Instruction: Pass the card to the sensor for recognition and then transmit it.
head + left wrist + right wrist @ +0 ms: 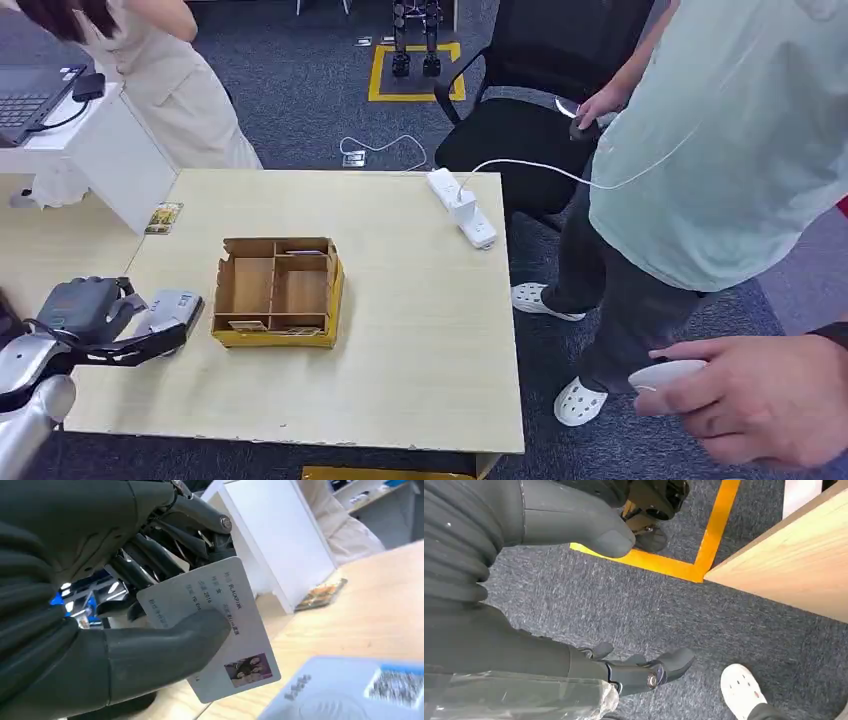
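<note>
My left hand (90, 310) hovers at the table's left edge and pinches a white ID card (210, 625) between thumb and fingers (150, 560). The card carries printed text and a small photo, and it is tilted. Just beyond and below it lies the white and blue sensor (360, 690) with a QR label, seen in the head view as a pale device (175, 305) beside my fingers. Whether the card touches the sensor I cannot tell. My right hand (514, 630) hangs over the grey carpet beside the table, fingers apart and empty.
A compartmented cardboard box (277, 292) stands on the wooden table (400, 350) right of the sensor. A white power strip (462, 208) lies at the far right edge. One person (720, 150) stands at the right, a hand (760, 395) holding a white device. Another person (170, 70) stands far left.
</note>
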You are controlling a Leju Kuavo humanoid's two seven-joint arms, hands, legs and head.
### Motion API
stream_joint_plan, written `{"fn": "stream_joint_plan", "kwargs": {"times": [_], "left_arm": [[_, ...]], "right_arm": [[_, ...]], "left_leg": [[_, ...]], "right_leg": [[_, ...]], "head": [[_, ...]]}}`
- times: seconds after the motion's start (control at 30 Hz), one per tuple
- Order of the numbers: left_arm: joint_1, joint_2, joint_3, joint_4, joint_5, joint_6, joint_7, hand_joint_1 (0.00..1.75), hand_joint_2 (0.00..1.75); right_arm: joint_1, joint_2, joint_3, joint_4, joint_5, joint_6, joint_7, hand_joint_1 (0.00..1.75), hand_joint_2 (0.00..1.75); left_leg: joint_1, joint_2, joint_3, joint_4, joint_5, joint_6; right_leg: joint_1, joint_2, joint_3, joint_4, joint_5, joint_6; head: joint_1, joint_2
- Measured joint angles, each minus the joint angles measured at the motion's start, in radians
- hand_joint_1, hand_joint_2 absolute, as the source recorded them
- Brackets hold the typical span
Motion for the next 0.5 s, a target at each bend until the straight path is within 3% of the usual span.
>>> {"fn": "stream_joint_plan", "kwargs": {"times": [0.23,0.5], "left_arm": [[0.054,0.006,-0.008,-0.035,-0.007,0.011,-0.016,1.75,1.75],[0.128,-0.022,-0.011,-0.076,-0.066,0.125,0.006,1.75,1.75]], "right_arm": [[-0.007,0.000,0.000,0.007,-0.001,0.010,-0.006,0.00,1.75],[-0.008,0.000,-0.001,0.008,-0.002,0.009,-0.014,0.00,1.75]], "left_leg": [[0.000,0.000,0.000,0.000,0.000,0.000],[0.000,0.000,0.000,0.000,0.000,0.000]], "right_leg": [[0.000,0.000,0.000,0.000,0.000,0.000],[0.000,0.000,0.000,0.000,0.000,0.000]], "head": [[0.000,0.000],[0.000,0.000]]}}
